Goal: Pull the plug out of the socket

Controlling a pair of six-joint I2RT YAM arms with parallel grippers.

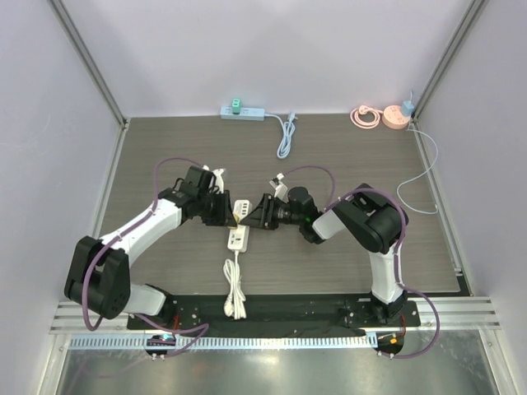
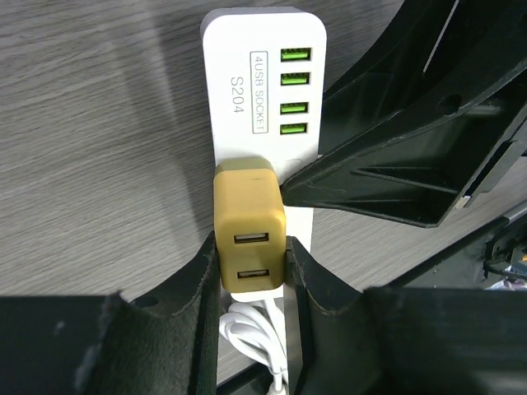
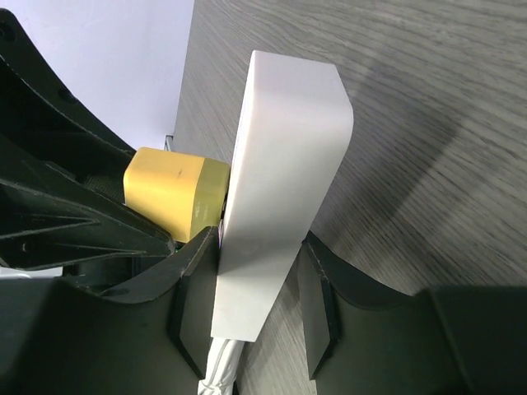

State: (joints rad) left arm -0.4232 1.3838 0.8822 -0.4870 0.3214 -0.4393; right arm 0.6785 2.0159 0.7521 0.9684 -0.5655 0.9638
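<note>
A white USB socket strip lies mid-table with a yellow plug seated in it. In the left wrist view, my left gripper is shut on the yellow plug, a finger on each side, above the strip. My left gripper reaches in from the left. My right gripper reaches in from the right. In the right wrist view it clamps the strip across its thickness, beside the plug.
The strip's coiled white cable lies toward the near edge. A pale blue power strip with a white cord sits at the back wall. A pink round socket and a loose white cable are at the back right.
</note>
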